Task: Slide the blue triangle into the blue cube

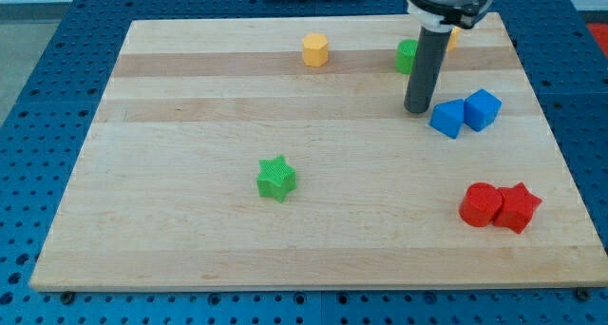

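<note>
Upper right of frame: my tip sits on the bench, just left of the blue triangle, close to touching; can't tell if there's contact. No end effector as such on this rig, just the rod, so nothing to call apart or clamped.

Blue triangle lies right of tip, w/ blue cube immediately to its right and slightly up. The two look touching or nearly so; gap not resolvable. Judging from that, task is about done or one short nudge off.

Tip placement makes sense: it's on the triangle's far side from the cube, so a push toward frame right drives the triangle straight into it. Slight upward bias prob. needed since cube sits a bit higher.

Others: green block half hidden behind rod, shape unclear; yellow block top centre; green star mid-left; red cylinder and red star touching, lower right. All well clear of push line. An orange-ish bit peeks out behind the arm at top right; can't ID.
</note>
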You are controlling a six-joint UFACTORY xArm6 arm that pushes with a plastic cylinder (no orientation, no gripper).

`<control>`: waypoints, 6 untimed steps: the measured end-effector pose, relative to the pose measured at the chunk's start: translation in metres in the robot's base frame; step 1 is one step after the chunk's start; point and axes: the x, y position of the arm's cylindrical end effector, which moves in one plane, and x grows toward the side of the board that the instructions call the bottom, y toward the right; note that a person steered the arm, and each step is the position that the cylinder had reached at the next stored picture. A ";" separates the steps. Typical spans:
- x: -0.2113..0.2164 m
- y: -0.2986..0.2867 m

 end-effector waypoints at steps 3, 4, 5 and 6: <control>0.027 0.013; 0.016 0.026; 0.016 0.025; 0.016 0.010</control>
